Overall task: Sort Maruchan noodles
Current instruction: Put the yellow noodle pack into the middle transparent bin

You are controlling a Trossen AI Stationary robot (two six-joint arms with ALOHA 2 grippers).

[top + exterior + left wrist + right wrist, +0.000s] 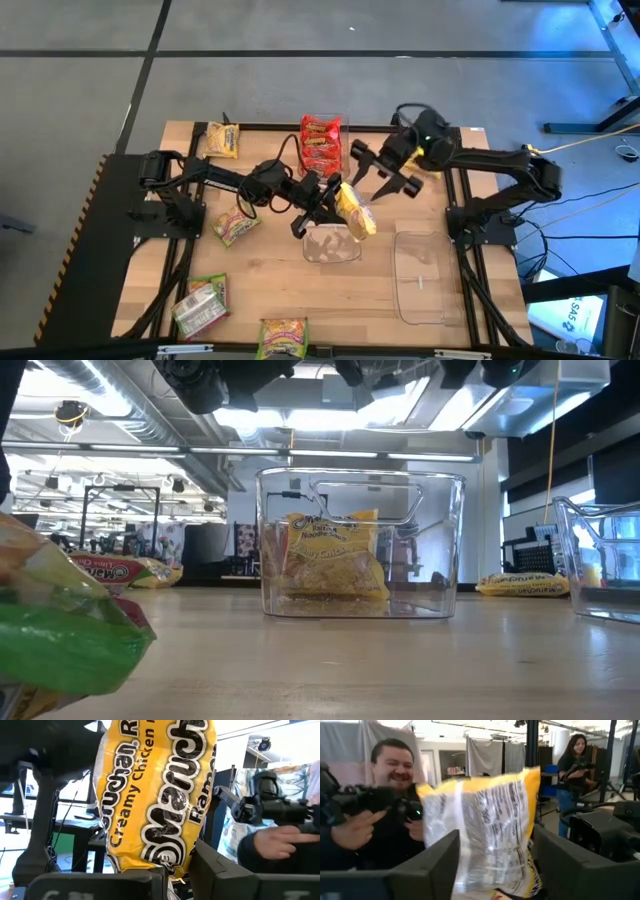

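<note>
Over clear bin point(322, 250): I'm seeing left gripper point(330, 197) pinching yellow packet point(354, 210).
Right gripper point(385, 172): standing parted, seemingly touching nothing.

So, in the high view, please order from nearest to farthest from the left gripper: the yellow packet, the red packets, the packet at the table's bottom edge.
From the left gripper:
1. Yellow packet: in its jaws, over the small bin.
2. Red packets: just beyond it, at the top edge.
3. Bottom-edge packet: farthest, at the near edge.
</note>
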